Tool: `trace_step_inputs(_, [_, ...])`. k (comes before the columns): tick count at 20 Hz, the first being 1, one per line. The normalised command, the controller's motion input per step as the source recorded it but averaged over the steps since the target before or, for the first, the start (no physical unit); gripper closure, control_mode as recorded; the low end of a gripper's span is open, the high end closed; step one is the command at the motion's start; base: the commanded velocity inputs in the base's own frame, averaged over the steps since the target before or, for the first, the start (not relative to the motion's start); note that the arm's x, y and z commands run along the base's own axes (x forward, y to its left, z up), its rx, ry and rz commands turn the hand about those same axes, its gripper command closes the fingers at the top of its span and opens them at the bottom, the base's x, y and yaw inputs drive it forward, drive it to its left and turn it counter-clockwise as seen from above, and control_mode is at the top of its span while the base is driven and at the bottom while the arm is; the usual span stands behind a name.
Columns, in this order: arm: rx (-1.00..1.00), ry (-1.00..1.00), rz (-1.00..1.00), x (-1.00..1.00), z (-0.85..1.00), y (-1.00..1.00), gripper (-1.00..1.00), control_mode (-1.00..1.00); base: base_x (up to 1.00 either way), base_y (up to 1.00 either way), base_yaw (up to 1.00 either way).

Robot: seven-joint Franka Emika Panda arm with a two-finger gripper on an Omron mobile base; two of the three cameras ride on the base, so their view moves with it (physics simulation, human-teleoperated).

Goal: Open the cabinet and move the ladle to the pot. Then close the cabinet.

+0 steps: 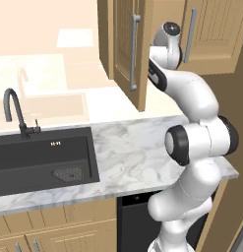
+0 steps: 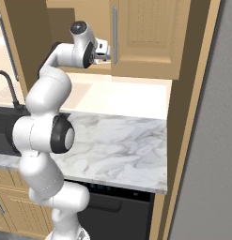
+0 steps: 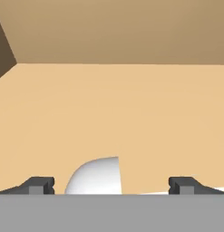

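Observation:
The cabinet's left door (image 1: 124, 47) stands swung open, its grey bar handle (image 1: 134, 51) facing me; the right door (image 2: 148, 33) is closed. My arm reaches up into the open half, and the gripper (image 2: 108, 51) sits at the cabinet's mouth, just left of the closed door's handle (image 2: 115, 35). In the hand view the gripper (image 3: 111, 185) is open, its fingertips (image 3: 41, 184) far apart, facing the bare wooden inside. A pale rounded shape, apparently the ladle's bowl (image 3: 97, 177), lies low between the tips, untouched. The pot is out of view.
A marble counter (image 1: 135, 152) runs below the cabinet, with a dark sink (image 1: 44, 160) and black faucet (image 1: 15, 110) at the left. A dark dishwasher front (image 2: 117, 208) sits under the counter. A tall wooden side panel (image 2: 192, 117) closes off the right.

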Motion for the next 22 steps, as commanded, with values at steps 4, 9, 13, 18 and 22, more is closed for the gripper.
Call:
trace_step_inputs(4, [0.00,0.01,0.01,0.12,-0.19,0.00,1.00,-1.00,0.00,0.00,0.00])
trace_step_inputs(9, [0.00,0.00,0.04,0.01,-0.09,0.00,1.00,-1.00,0.00,0.00,0.00])
trace_step_inputs(13, [0.00,0.00,0.15,-0.06,-0.12,0.06,1.00,-1.00,0.00,0.00,0.00])
trace_step_inputs(18, [0.02,0.00,0.26,-0.22,-0.06,0.06,1.00,-1.00,0.00,0.00,0.00])
trace_step_inputs(22, [0.00,-0.01,0.22,-0.55,0.00,0.00,1.00,-1.00,0.00,0.00,0.00])
